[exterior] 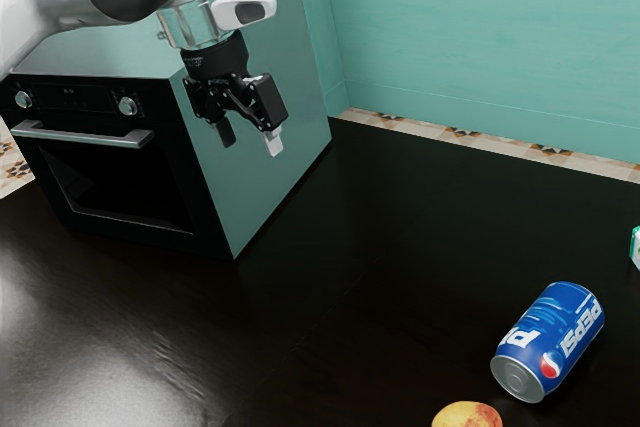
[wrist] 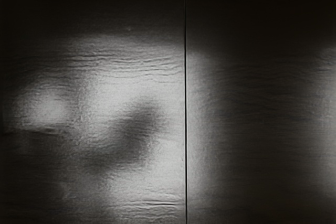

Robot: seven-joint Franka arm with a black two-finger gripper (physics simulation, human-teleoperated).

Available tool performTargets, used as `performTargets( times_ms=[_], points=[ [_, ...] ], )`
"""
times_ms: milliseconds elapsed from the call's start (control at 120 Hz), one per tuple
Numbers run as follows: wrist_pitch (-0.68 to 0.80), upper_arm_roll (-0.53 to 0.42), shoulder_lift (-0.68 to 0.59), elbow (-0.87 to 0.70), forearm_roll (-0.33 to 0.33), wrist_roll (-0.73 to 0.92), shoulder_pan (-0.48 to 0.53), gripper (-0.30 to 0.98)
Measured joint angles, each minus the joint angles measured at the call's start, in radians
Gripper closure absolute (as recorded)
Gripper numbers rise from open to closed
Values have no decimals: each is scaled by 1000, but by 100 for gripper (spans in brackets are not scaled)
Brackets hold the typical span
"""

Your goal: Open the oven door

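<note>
The gripper (exterior: 250,138) pointed down toward the dark table (exterior: 340,317), its fingers parted in release. The oven door (exterior: 120,187) stood closed to the exterior view's left of the gripper, its handle (exterior: 85,135) well apart from the fingertips. Well off to the gripper's other side, the Pepsi can (exterior: 548,342) lay on the table near a piece of fruit (exterior: 467,416).

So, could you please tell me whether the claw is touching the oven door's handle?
Apart. In the exterior view, part of the oven shows plainly between the open claw and the handle.
</note>
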Motion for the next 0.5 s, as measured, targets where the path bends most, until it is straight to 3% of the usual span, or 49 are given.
performTargets(
  times_ms=[225,325,458,500],
  points=[
    [-1,3,-12,5,-3,1,1,0],
    [-20,27,-202,66,-21,111,88,0],
    [-61,4,-384,65,205,330,185,0],
    [-13,54,-552,-147,216,400,135,0]
  ],
)
